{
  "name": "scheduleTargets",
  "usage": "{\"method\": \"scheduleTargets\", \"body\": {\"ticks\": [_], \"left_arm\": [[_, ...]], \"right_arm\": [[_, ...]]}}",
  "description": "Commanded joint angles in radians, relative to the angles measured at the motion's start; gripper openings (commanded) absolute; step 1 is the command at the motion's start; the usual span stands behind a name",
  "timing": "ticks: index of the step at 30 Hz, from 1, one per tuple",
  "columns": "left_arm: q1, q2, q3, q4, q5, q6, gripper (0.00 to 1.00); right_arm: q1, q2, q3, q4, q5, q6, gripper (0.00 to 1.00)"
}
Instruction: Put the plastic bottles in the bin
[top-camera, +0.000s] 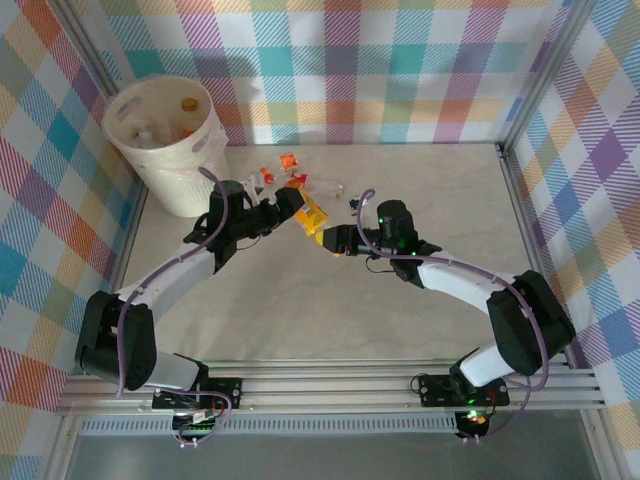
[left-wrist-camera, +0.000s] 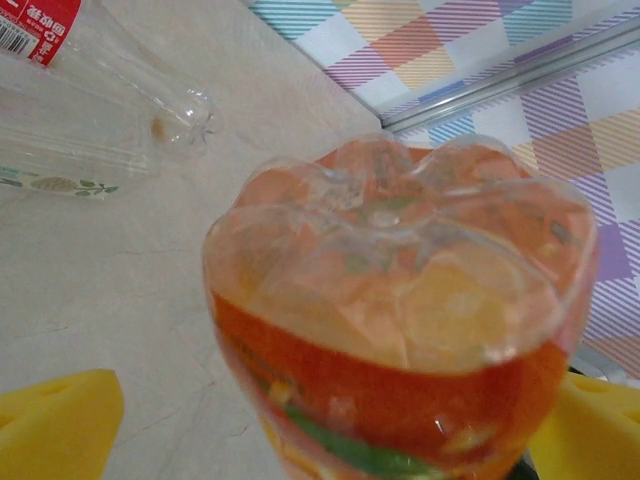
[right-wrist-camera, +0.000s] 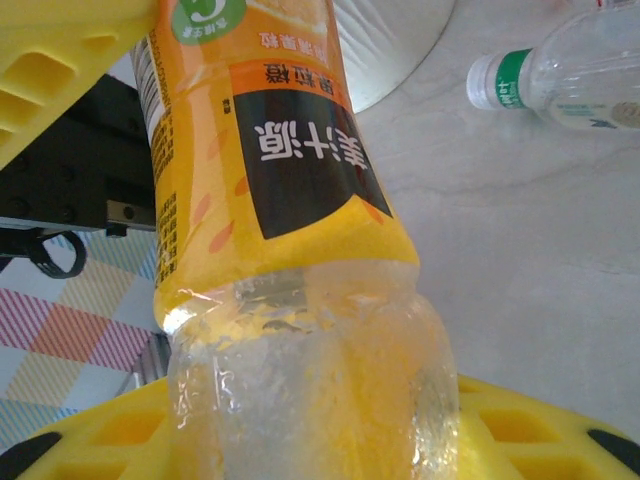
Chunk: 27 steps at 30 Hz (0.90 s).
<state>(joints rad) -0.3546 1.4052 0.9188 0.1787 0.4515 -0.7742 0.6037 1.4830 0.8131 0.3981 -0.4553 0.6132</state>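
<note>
Holding a few bottles (top-camera: 160, 133) already, the bin (top-camera: 185, 180) awaits the orange-label bottle (top-camera: 311, 216) clamped in the right gripper (top-camera: 335, 240), with the left gripper (top-camera: 288, 203) spread wide and loose bottles (top-camera: 288, 160) left on the table.

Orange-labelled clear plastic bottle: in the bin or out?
Out. The orange-labelled clear plastic bottle is clamped in the right gripper over the table, apart from the cream-white round plastic bin.
</note>
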Motion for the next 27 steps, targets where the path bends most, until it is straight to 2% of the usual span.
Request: {"method": "scheduleTargets", "body": {"ticks": [1, 7, 13, 16, 18, 21, 24, 27], "left_arm": [[-0.018, 0.022, 0.029, 0.067, -0.022, -0.025, 0.98], [-0.033, 0.037, 0.027, 0.13, 0.004, -0.036, 0.86], [-0.038, 0.016, 0.011, 0.139, -0.021, -0.028, 0.62], [-0.038, -0.002, 0.003, 0.136, -0.035, -0.019, 0.57], [-0.038, -0.018, 0.008, 0.106, -0.052, 0.005, 0.56], [-0.038, -0.046, 0.028, 0.005, -0.135, 0.063, 0.56], [-0.037, -0.077, 0.039, -0.04, -0.189, 0.116, 0.56], [-0.034, -0.139, 0.097, -0.15, -0.259, 0.21, 0.56]], "right_arm": [[0.016, 0.004, 0.0, 0.109, -0.071, 0.025, 0.42], [0.032, 0.042, 0.006, 0.169, -0.133, 0.05, 0.43], [0.033, 0.057, 0.011, 0.175, -0.116, 0.05, 0.46], [0.033, 0.042, 0.016, 0.146, -0.096, 0.014, 0.59], [0.032, 0.018, 0.018, 0.1, -0.073, -0.051, 0.72], [0.03, -0.042, 0.021, -0.006, 0.001, -0.175, 0.9], [0.028, -0.119, 0.034, -0.097, 0.08, -0.301, 0.99], [0.028, -0.19, 0.068, -0.174, 0.188, -0.383, 1.0]]}}
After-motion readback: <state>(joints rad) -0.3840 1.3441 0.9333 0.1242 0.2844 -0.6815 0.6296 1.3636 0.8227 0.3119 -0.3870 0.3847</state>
